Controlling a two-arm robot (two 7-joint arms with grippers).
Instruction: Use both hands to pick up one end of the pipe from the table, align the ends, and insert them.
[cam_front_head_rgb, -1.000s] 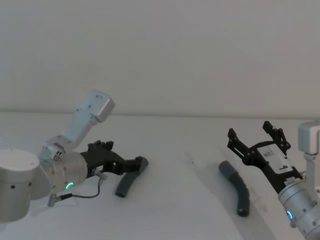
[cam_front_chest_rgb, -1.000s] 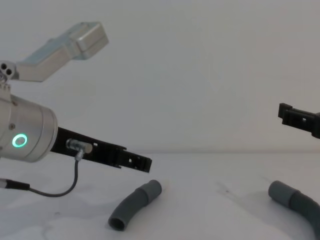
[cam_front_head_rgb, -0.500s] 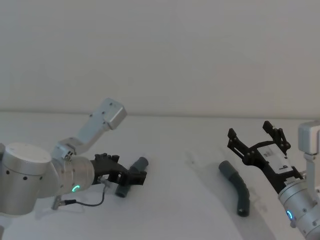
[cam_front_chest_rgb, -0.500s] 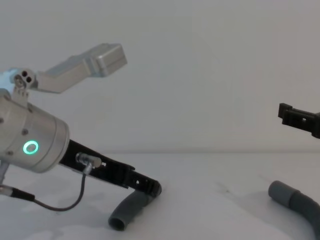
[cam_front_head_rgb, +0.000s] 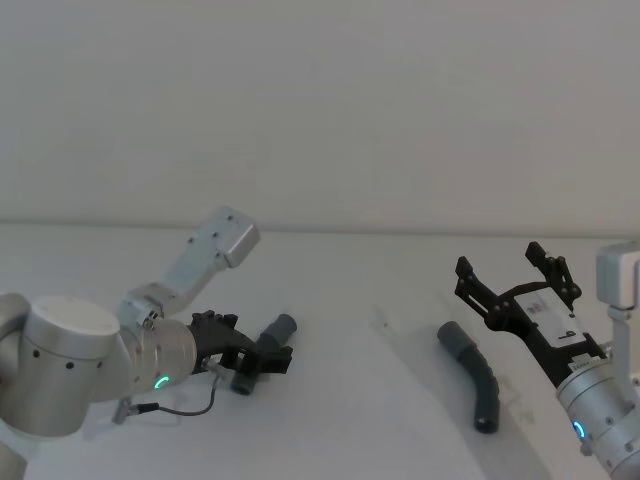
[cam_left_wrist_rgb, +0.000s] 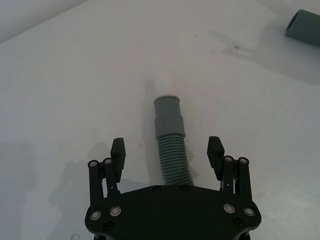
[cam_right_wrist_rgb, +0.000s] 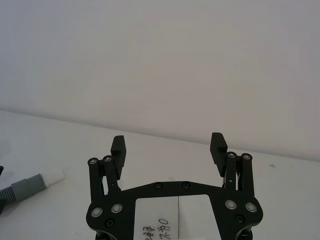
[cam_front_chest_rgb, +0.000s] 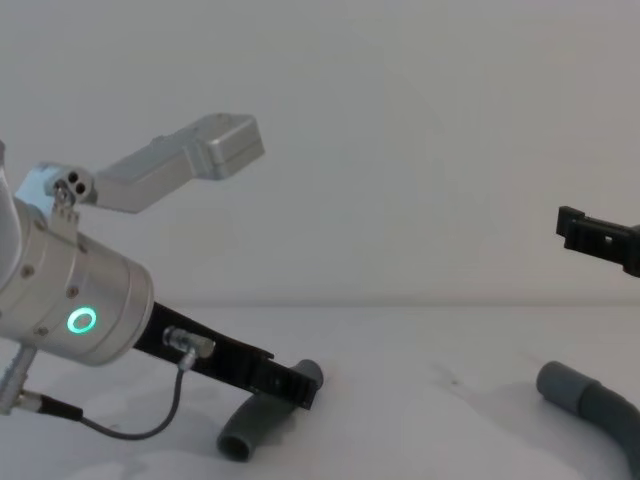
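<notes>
the left gripper (cam_left_wrist_rgb: 167, 146), jaws wide, straddles the ribbed left pipe piece (cam_left_wrist_rgb: 173, 162) just behind its cuff (cam_left_wrist_rgb: 167, 115), flat on the table (cam_left_wrist_rgb: 75, 75). it looks light and bendy, so clamp close to the stiff cuff. the right pipe piece (cam_front_head_rgb: 478, 378) lies well apart from that cuff, near the right gripper (cam_front_head_rgb: 503, 262), jaws wide and empty; nothing between.
</notes>
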